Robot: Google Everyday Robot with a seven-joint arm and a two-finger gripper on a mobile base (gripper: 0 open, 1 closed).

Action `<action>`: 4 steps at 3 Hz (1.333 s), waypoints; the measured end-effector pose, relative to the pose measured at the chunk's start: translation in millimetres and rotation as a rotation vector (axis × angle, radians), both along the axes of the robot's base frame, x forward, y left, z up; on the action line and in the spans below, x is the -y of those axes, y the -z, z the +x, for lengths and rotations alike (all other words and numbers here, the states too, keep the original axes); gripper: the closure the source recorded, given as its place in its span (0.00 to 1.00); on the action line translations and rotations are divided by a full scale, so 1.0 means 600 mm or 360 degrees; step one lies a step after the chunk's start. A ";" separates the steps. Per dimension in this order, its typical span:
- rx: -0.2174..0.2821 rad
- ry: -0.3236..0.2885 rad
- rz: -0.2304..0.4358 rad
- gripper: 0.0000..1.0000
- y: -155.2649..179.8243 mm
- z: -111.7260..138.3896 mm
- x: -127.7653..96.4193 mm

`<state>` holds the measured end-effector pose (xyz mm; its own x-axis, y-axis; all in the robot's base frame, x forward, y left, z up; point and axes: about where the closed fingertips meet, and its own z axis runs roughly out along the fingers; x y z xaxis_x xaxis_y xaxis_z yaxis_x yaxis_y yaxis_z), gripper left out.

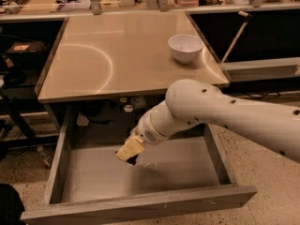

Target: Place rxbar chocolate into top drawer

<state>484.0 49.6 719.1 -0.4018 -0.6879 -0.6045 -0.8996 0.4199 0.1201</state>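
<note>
My gripper [127, 154] hangs low inside the open drawer [140, 204], over its floor. Fingers closed on the bar [133, 161], its dark end poking out below. White bowl [185, 47] on the tabletop [108, 60], back right.

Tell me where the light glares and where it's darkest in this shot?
Camera view: a bright curved glare streaks the left half of the table; the bowl throws a soft shadow at its base; it is darkest under the table, behind the drawer; the gripper hangs low over the drawer floor, lit pale yellow.
</note>
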 end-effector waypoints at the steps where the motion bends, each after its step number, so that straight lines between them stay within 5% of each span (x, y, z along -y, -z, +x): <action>1: -0.0040 0.0009 -0.0011 1.00 0.050 0.013 -0.010; 4: -0.0158 -0.0046 -0.0021 1.00 0.205 0.038 -0.041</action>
<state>507.0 74.4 596.2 -0.4395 -0.7074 -0.5535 -0.8951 0.3962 0.2043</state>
